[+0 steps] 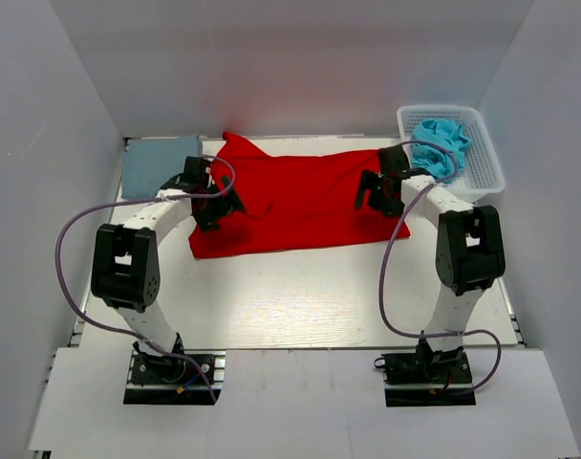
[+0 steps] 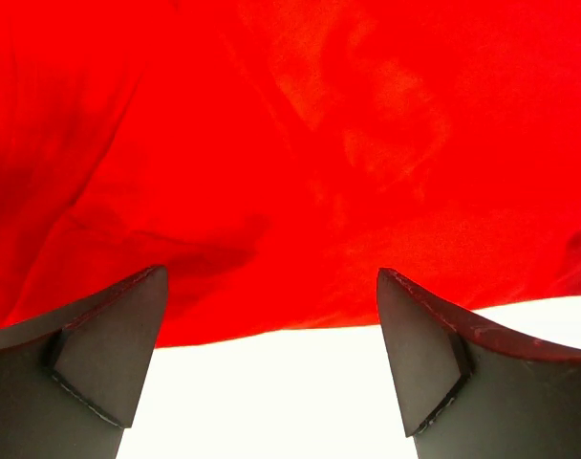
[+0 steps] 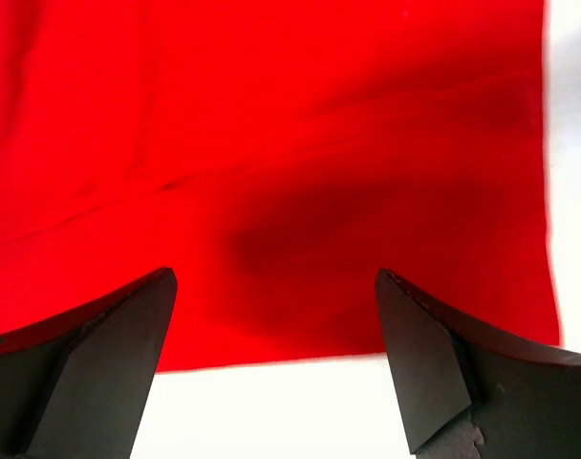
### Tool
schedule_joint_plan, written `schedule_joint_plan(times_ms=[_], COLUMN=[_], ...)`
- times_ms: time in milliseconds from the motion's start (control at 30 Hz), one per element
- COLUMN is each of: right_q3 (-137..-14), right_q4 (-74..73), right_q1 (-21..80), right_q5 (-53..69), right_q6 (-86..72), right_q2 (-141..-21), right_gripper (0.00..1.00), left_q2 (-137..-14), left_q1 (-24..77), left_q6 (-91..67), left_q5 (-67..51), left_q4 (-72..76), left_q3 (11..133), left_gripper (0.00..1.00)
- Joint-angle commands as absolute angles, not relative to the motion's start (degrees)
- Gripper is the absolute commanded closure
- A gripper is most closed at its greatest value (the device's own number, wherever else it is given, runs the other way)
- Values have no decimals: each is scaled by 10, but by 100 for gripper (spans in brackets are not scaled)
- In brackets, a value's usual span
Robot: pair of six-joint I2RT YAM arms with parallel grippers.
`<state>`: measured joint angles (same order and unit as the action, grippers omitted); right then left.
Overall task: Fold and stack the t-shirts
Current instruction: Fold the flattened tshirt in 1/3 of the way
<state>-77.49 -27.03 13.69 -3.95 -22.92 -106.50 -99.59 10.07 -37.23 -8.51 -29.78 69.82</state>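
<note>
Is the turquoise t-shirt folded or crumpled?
Crumpled: the turquoise t-shirt lies bunched in a heap inside the white basket, showing no flat folded edges.

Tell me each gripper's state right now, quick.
Left gripper: open, holding nothing, over the red t-shirt.
Right gripper: open, holding nothing, over the same t-shirt.

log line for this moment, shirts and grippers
red t-shirt: spread out, centre | grey-blue t-shirt: folded, far left | turquoise t-shirt: in basket | left gripper: open | right gripper: open
</note>
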Motion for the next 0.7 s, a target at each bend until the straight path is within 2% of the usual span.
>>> schedule_joint_plan(times_ms=[0,167,200,467,567,633,667], right_q3=[-758,-695,-665,-451,-373,-331,-324], right_q4=[-220,-207,-195,-164,-171,-194,-201], right_q1=[133,122,122,127,148,174,182], right_q5=[-14,-6,-6,62,75,79,83], right_q6=[-231,-240,-243,-267,-276,-279,-285], right_q2=[-1088,-1093,-1084,-956,-842,-800,-734], right_gripper=[10,10,10,10,10,10,10], left_q2=[-997,-993,-971,-872,-758,-637,-594], left_q1=[98,90,90,84,91,98,104], left_q6=[-381,-387,-387,-400,-426,-444,-451], left_q5=[-100,-127,-98,-70,-63,-65,-94], left_q4=[-250,-238,-233,-278,-347,-424,-431], left_q3=[671,583,551,391,334,326,321], left_gripper=[0,0,0,0,0,0,0])
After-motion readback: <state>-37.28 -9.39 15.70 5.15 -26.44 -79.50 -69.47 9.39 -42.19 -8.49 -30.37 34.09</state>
